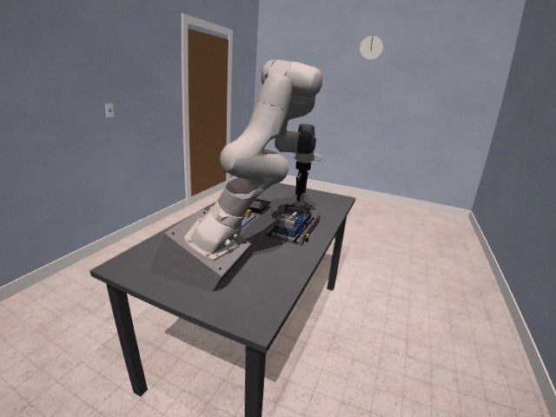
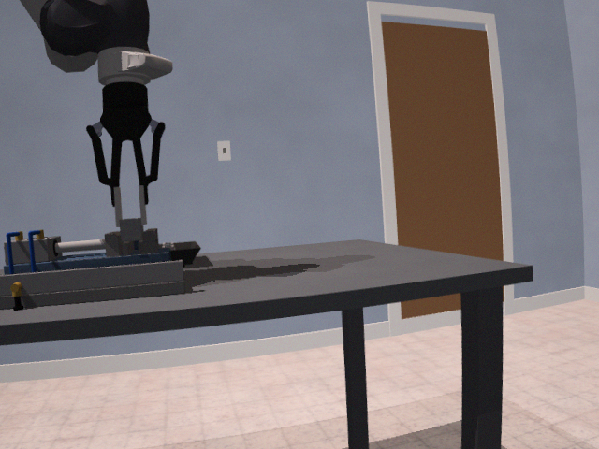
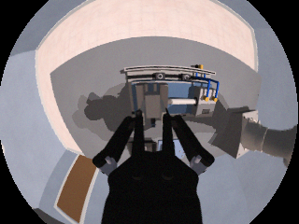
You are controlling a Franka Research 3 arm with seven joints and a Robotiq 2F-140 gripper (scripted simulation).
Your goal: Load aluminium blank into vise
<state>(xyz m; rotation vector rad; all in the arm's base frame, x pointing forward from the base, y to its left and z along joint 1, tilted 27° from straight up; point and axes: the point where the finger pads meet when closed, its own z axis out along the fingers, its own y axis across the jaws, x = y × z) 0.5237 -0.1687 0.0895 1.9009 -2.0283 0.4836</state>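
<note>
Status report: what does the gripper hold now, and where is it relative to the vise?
Gripper shut on a grey block. Block at the vise opening, top above the jaws. Nothing seen blocking it.

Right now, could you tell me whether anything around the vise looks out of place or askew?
Nothing stands out. The gripper is shut on a grey block that sits level and upright at the vise, the blue hoses stand in place, and nothing looks spilled or tipped on the table.
</note>
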